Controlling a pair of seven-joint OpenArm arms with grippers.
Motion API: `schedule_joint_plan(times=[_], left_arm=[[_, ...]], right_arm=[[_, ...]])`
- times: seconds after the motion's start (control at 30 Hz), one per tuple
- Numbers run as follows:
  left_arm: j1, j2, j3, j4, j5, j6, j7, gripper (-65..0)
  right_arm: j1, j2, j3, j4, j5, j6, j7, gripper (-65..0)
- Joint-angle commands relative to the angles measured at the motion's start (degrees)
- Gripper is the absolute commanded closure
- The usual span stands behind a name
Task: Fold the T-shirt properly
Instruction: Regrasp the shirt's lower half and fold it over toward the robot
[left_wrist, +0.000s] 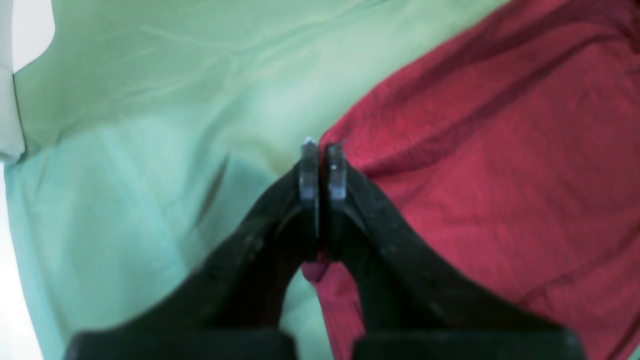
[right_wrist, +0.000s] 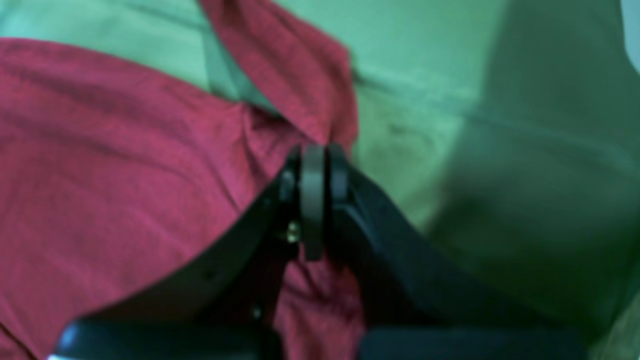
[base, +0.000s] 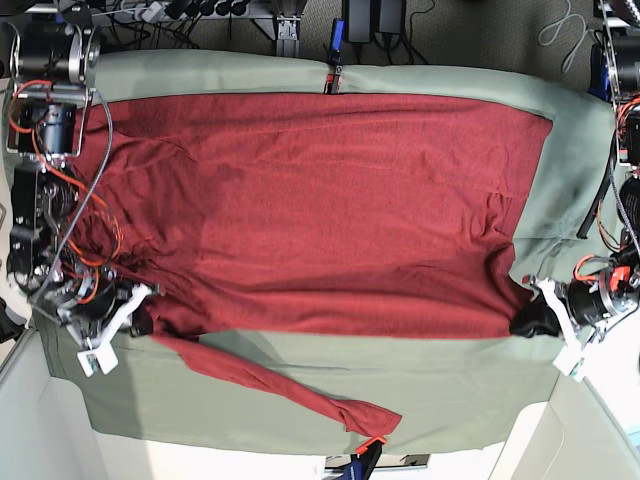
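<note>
The dark red T-shirt (base: 320, 200) lies spread wide over the pale green cloth (base: 450, 390). One sleeve (base: 300, 395) trails toward the front edge. My left gripper (base: 528, 322) is at the shirt's front right corner. In the left wrist view its jaws (left_wrist: 322, 147) are shut, with the shirt's edge (left_wrist: 500, 150) against them and a bit of red fabric between the fingers. My right gripper (base: 140, 322) is at the shirt's front left corner. In the right wrist view it (right_wrist: 320, 150) is shut, with red fabric (right_wrist: 100, 150) bunched around the fingers.
The green cloth (left_wrist: 150, 100) covers the table and also shows in the right wrist view (right_wrist: 500, 150). Clamps hold it at the back edge (base: 335, 55) and at the front edge (base: 365, 458). Cables and gear lie behind the table (base: 380, 20).
</note>
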Motion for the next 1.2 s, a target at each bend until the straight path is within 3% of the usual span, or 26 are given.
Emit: schedule_joint_plan(times=[0.0,0.27,0.47,0.67,0.83,1.17], left_arm=[[0.1,-1.8,-0.5,2.2,-0.9,-0.5,-0.8,0.0],[11.6,-6.8,-0.5,12.2,-1.0,-0.5,-0.8,0.0],[16.0,-7.0,-0.5,12.9,-0.1,-0.5,-0.4,0.0],[17.1,-7.4,-0.5,12.9,0.9,-0.5,2.4,0.0],[17.2,-10.0,-0.7,12.9,0.9,-0.5,3.0,0.0],[19.5,-11.1,-0.8,12.9,-0.6,-0.5,5.3,0.0]], right_arm=[[-0.4,0.7,0.4,2.1,1.0,0.2,0.7,0.0],[-15.1,2.6,4.4,16.6,4.1,0.2,0.7,0.0],[-22.9,2.5,6.8,22.3,6.1,0.3,0.7,0.0],[-28.5,2.6,7.2,27.3,6.1,1.3,0.7,0.0],[-32.0,2.8,9.8,30.6,6.1,1.3,0.7,0.0],[-33.5,5.0,12.8,30.7,7.6,1.8,-1.0,0.0]])
